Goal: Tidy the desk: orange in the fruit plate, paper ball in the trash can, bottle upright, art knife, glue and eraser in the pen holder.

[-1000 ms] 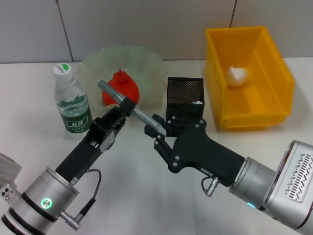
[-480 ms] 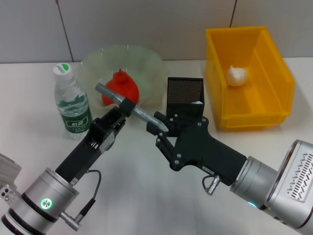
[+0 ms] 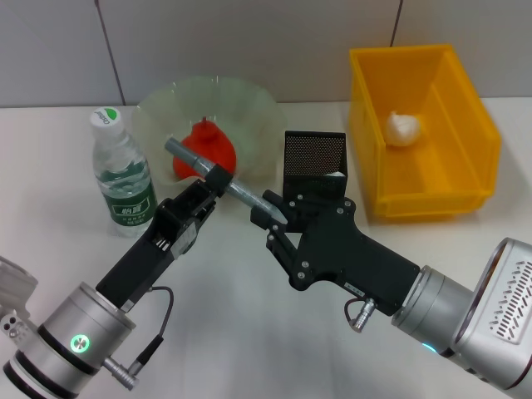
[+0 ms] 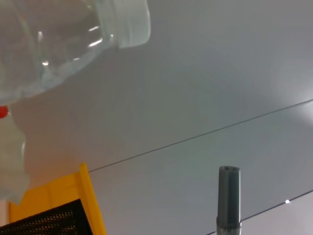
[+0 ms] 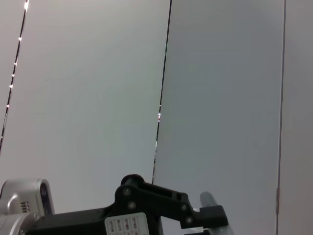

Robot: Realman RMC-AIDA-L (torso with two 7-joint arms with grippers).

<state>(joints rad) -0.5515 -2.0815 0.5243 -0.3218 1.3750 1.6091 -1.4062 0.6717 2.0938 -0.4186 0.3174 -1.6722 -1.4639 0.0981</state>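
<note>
My left gripper (image 3: pixel 218 179) is shut on the grey art knife (image 3: pixel 237 191), held slanting above the table in front of the fruit plate (image 3: pixel 249 104). The knife's lower end lies between the fingers of my right gripper (image 3: pixel 273 223), whose jaws stand apart around it. The orange (image 3: pixel 206 148) sits in the fruit plate. The paper ball (image 3: pixel 402 127) lies inside the yellow trash can (image 3: pixel 478 133). The bottle (image 3: pixel 122 174) stands upright at the left. The black mesh pen holder (image 3: pixel 314 160) stands just behind my right gripper. The left wrist view shows the knife's end (image 4: pixel 229 196). Glue and eraser are out of view.
A grey wall rises right behind the plate and the trash can. A small white thing (image 3: pixel 336 177) shows at the pen holder's rim. Both arms cross the front half of the white table (image 3: pixel 50 224).
My right gripper has stayed in place, only closing slightly around the knife's lower end. The left gripper has kept its hold and barely moved.
</note>
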